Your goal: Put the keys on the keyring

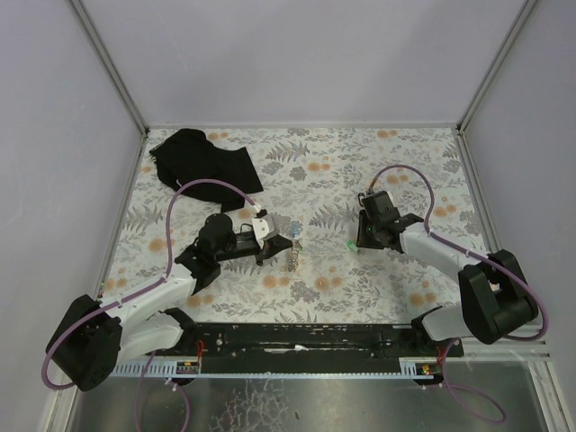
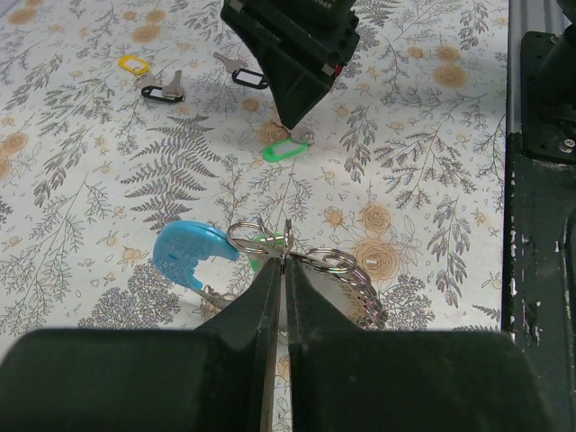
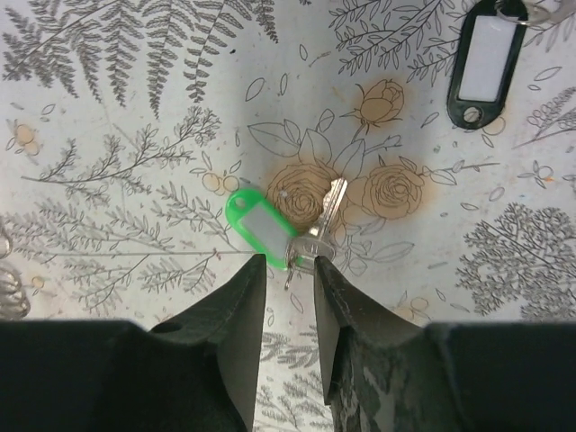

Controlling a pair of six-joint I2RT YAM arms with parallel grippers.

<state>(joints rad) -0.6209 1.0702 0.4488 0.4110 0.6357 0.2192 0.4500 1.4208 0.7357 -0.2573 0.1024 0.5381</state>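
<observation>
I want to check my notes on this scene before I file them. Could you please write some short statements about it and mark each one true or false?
1. The left fingers are shut on the metal ring of the keyring. True.
2. A green-tagged key lies at the tips of the right fingers. True.
3. The black cloth covers the keyring. False: it lies near the far left corner, apart from the keyring.
4. The yellow-tagged key hangs on the keyring. False: it lies loose on the table, away from the keyring.
</observation>
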